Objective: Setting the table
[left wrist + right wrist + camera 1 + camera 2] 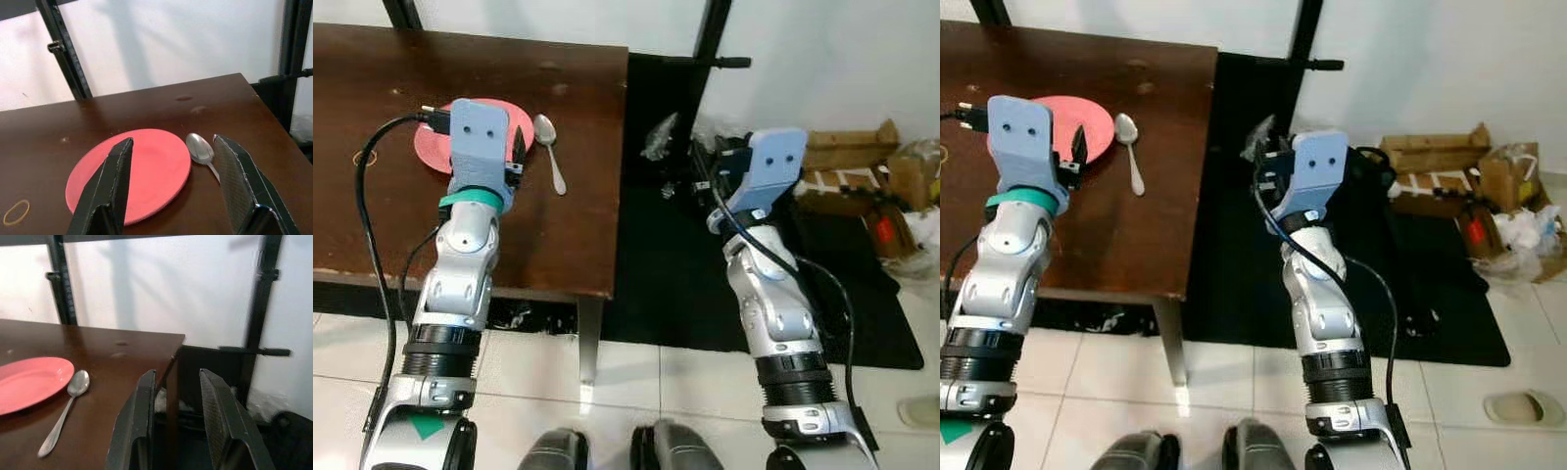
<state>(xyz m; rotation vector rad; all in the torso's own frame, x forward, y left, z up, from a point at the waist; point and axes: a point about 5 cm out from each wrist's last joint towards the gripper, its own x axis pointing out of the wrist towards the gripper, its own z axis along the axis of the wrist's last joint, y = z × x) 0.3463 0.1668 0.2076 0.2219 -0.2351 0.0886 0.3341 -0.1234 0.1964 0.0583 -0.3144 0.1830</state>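
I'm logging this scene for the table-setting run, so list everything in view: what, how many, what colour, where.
Round flat plate: one, pink-red, on the table near its right edge.
Metal spoon: one, silver, lying just right of the plate, bowl towards the wall.
Rectangular wooden table: one, dark brown, front left.
Rubber band: one, tan, on the table left of the plate.
Floor mat: one, black, right of the table.
Cardboard boxes: several, brown, by the wall at far right.
Slipper: one, beige, on the tiles at right.
Left claw: black fingers open, over the plate.
Right claw: black fingers open, beyond the table's right edge, over the mat.
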